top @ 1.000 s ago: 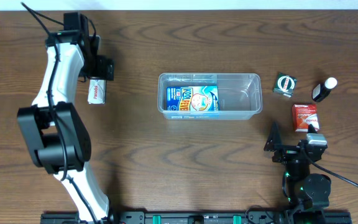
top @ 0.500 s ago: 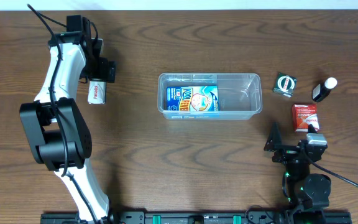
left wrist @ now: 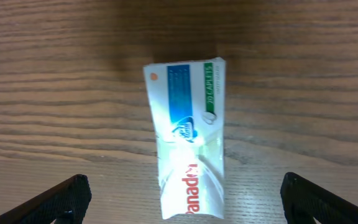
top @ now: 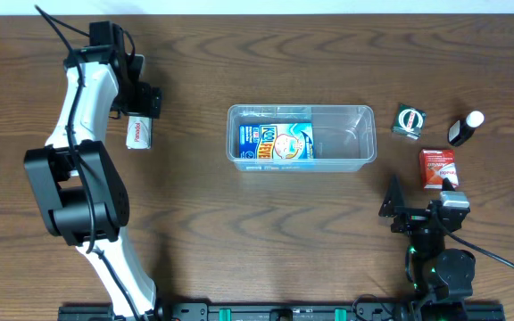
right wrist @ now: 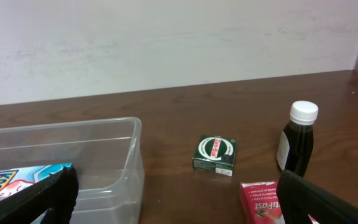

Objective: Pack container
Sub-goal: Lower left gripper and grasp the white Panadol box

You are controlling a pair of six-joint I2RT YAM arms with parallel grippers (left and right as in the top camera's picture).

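The clear plastic container (top: pixel 346 135) sits mid-table with a blue box (top: pixel 276 143) lying in its left half. At the far left a white Panadol box (top: pixel 138 133) lies flat on the wood. My left gripper (top: pixel 141 98) hovers just behind it, open. In the left wrist view the white box (left wrist: pixel 187 137) lies between and ahead of the wide-spread fingertips (left wrist: pixel 67 196), untouched. My right gripper (top: pixel 420 198) rests open near the front right, holding nothing. Its wrist view shows the container's right end (right wrist: pixel 126 155).
Right of the container lie a small green box (top: pixel 409 120) (right wrist: pixel 215 154), a dark bottle with a white cap (top: pixel 464 128) (right wrist: pixel 298 138) standing upright, and a red box (top: pixel 437 168) (right wrist: pixel 263 202) just ahead of the right gripper. A white wall runs behind the table.
The left arm swayed slightly right and back over the white box. Nothing else moved; both grippers stayed open.
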